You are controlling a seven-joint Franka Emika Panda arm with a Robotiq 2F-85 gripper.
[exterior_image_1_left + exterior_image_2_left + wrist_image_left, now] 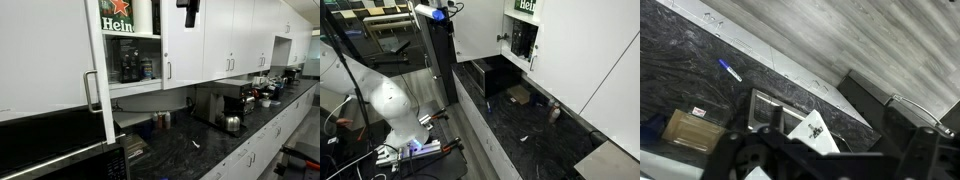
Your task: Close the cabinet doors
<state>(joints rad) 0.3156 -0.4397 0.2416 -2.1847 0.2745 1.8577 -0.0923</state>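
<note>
One cabinet door (pixel 50 60) stands swung open, its silver bar handle (pixel 92 90) near the edge; it also shows in an exterior view (pixel 475 30). The neighbouring cabinet door (pixel 185 40) lies flat against the cabinet with its handle (pixel 168 70). Inside the open cabinet are a green Heineken box (pixel 117 20) and dark items on a shelf. My gripper (pixel 187 12) hangs high up, apart from both doors; in an exterior view (pixel 438 11) it is out beyond the open door. In the wrist view its dark fingers (pixel 830 152) look spread and empty.
A black countertop (pixel 200 145) carries a kettle (pixel 232 123), coffee machines (pixel 235 100), a pen (pixel 730 70) and a cardboard box (pixel 692 128). A black microwave (pixel 485 75) sits under the open cabinet. The white robot base (pixel 390 105) stands on a black stand.
</note>
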